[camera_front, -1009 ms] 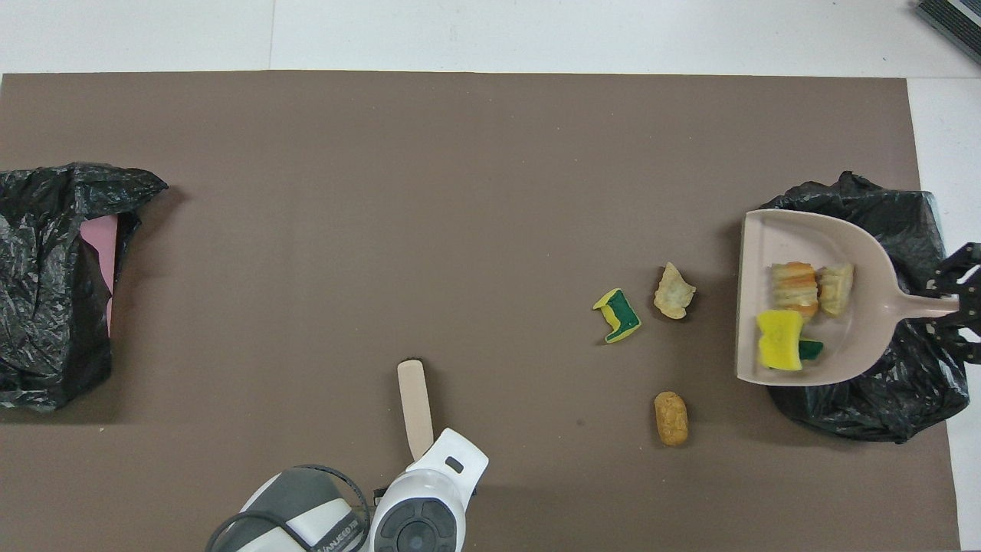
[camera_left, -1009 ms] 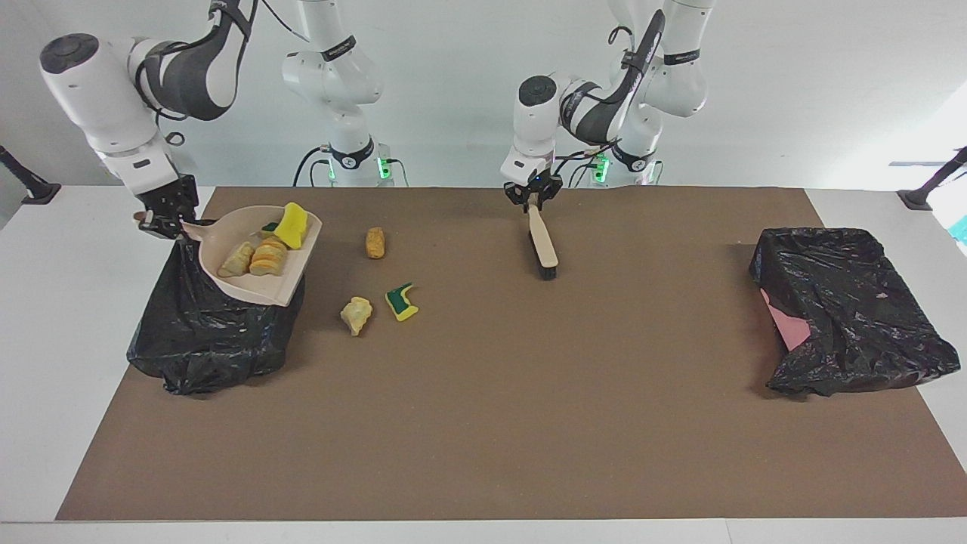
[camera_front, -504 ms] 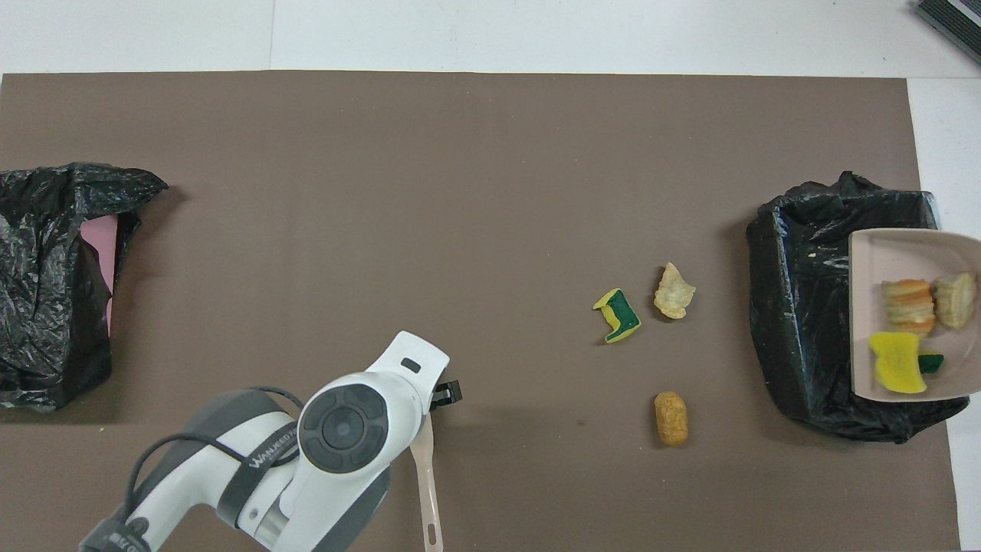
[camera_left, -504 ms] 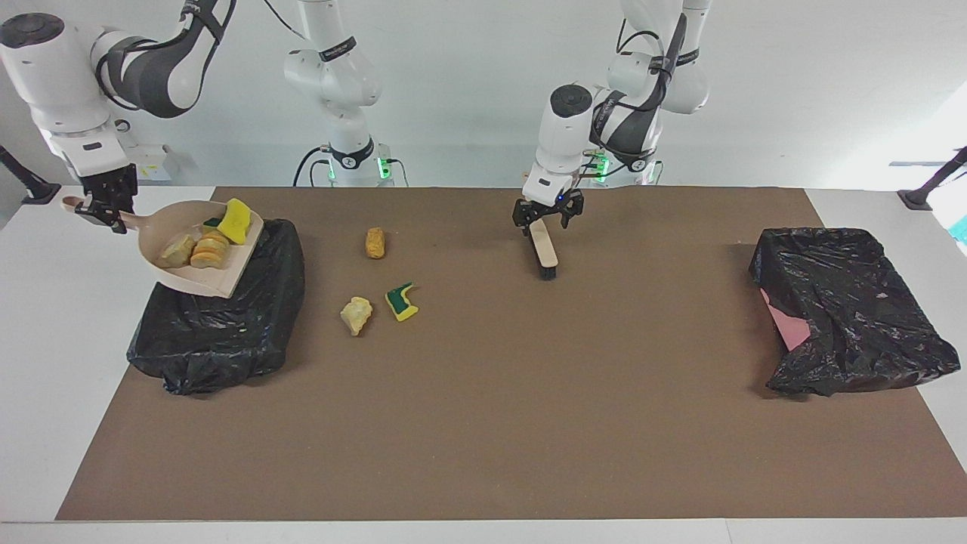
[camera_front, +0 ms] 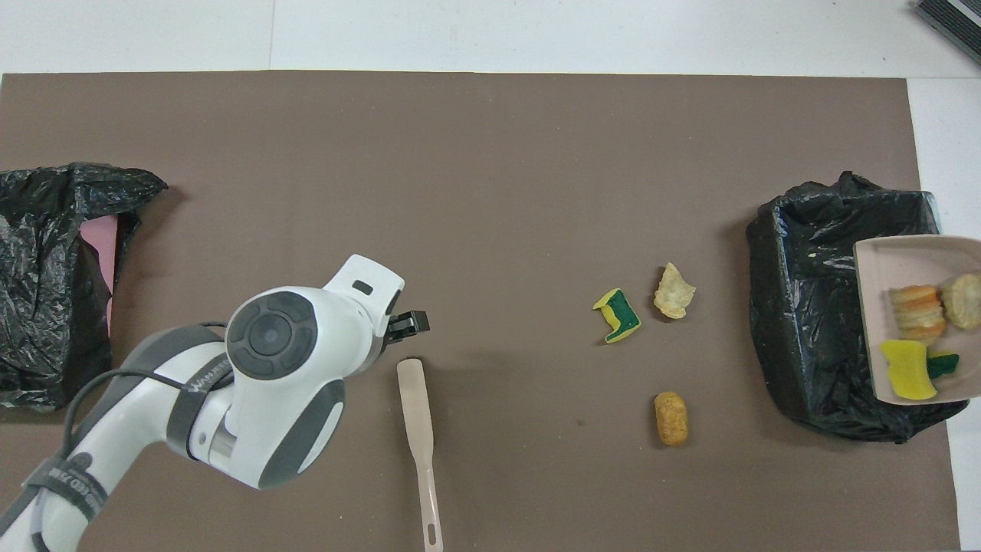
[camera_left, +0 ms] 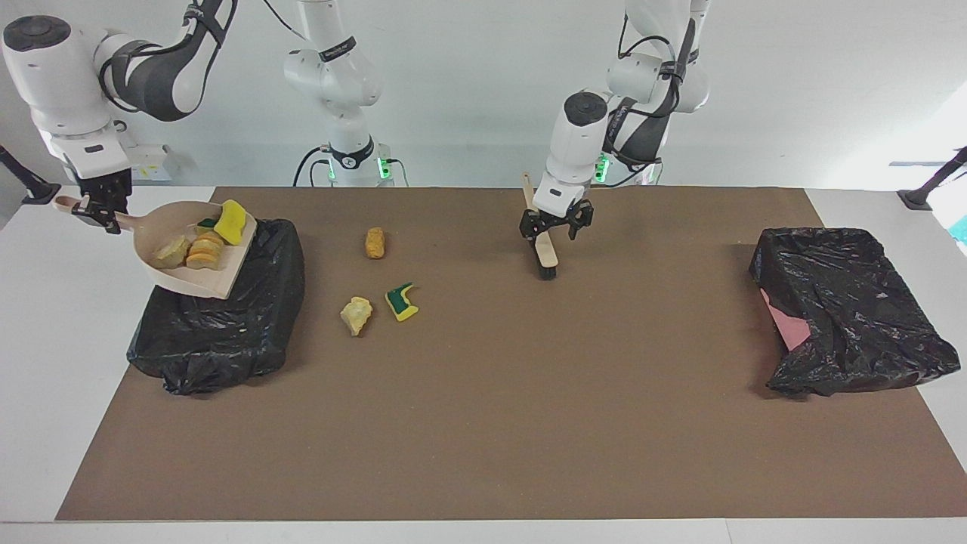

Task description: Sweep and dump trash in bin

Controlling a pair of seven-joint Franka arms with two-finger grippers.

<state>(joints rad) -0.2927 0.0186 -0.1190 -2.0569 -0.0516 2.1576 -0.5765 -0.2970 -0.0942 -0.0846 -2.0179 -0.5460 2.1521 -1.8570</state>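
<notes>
My right gripper (camera_left: 98,214) is shut on the handle of the beige dustpan (camera_left: 217,284), which hangs tilted over the black-bagged bin (camera_left: 219,332) at the right arm's end of the table. Several scraps of trash (camera_left: 198,249) lie in the pan (camera_front: 881,268). Three more lie on the brown mat: an orange-brown one (camera_left: 375,242), a cream one (camera_left: 356,315) and a yellow-green one (camera_left: 401,301). The brush (camera_left: 545,255) lies flat on the mat (camera_front: 416,399), handle toward the robots. My left gripper (camera_left: 554,233) hangs open well above the mat, just past the brush's head.
A second black-bagged bin (camera_left: 846,310) with pink showing inside stands at the left arm's end of the table (camera_front: 54,284). The brown mat (camera_left: 529,423) covers most of the white table.
My left gripper opened, let go of the brush and moved along it and up past its head. My right arm carried the loaded dustpan farther toward its own end of the table.
</notes>
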